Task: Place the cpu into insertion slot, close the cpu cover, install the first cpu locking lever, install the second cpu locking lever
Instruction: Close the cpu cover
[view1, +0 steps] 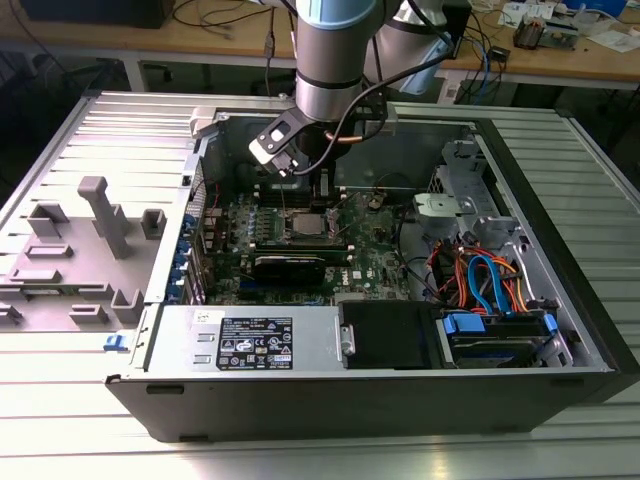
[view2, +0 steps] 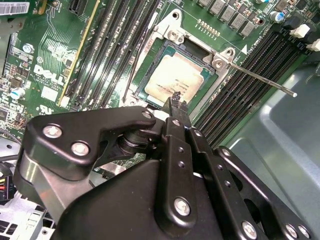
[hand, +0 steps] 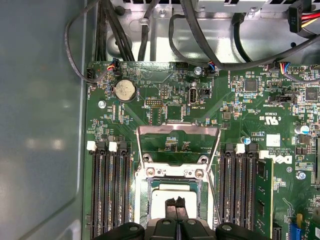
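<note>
End effector: your end effector (hand: 175, 204) has its fingers pressed together with nothing between them. The tips sit low over the cpu, and you can't tell whether they touch it.
Cpu: the cpu (hand: 192, 200) lies flat in the slot (view2: 195, 52), looking square to its rim on the sides that show.
Cover: the cover (hand: 177, 131) stands raised on its hinge just beyond the slot, so the chip is not clamped.
Lever: one lever (view2: 260, 80) sticks out free over the memory slots (view2: 240, 80), unlatched.
Board: the motherboard (hand: 165, 100) lies flat in the open case (view1: 350, 410), with cables near the raised cover.
Risk, pressing: if you drive the shut tips down or sideways on the chip, you could shift it off its seat or bend socket pins beneath.
Risk, cover: if you swing the cover down while the chip is skewed, the frame would likely bind or crush a corner.
Risk, lever: the free lever could catch the end effector body as it moves, or spring back if hooked badly.
</note>
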